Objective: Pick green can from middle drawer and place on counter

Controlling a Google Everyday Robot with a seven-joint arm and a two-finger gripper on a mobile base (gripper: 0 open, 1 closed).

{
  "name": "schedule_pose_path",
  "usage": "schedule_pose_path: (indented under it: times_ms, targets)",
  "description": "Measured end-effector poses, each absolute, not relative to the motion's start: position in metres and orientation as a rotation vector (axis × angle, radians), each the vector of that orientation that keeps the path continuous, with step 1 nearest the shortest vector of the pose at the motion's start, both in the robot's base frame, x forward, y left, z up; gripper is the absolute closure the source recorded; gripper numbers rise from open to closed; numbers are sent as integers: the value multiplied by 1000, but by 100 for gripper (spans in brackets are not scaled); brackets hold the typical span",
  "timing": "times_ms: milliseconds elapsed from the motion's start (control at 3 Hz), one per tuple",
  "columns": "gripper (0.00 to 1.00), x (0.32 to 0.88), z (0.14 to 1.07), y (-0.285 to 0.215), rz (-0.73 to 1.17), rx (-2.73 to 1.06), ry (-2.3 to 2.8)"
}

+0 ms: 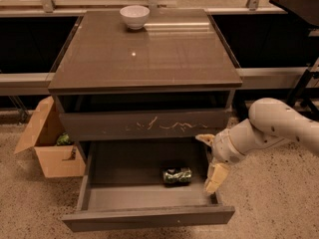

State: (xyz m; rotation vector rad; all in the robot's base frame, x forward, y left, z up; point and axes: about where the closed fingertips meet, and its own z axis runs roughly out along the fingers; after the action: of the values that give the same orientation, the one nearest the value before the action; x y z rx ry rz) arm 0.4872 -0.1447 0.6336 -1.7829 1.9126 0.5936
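Pincer (205, 163) beside one green can (177, 176), middle drawer (149, 218)

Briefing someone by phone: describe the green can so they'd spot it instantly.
Find the glossy grey-brown counter; below it, the pulled-out dark grey middle drawer. The small mottled green can lies on its side inside, beside the cream gripper, and is the drawer's only item.

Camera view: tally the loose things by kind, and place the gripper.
Cans: 1, green can, lying in the middle drawer.
Bowls: 1, white bowl on the counter.
Boxes: 1, cardboard box on the floor; contents unclear.
Total: 3.
The gripper hangs open at the drawer's right end, clear of the can.
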Motion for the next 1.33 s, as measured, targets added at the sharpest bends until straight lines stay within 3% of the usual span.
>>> schedule_pose_path:
  times_ms: [1333]
  targets:
    - [0, 541, 494, -126, 666, -1803, 1888]
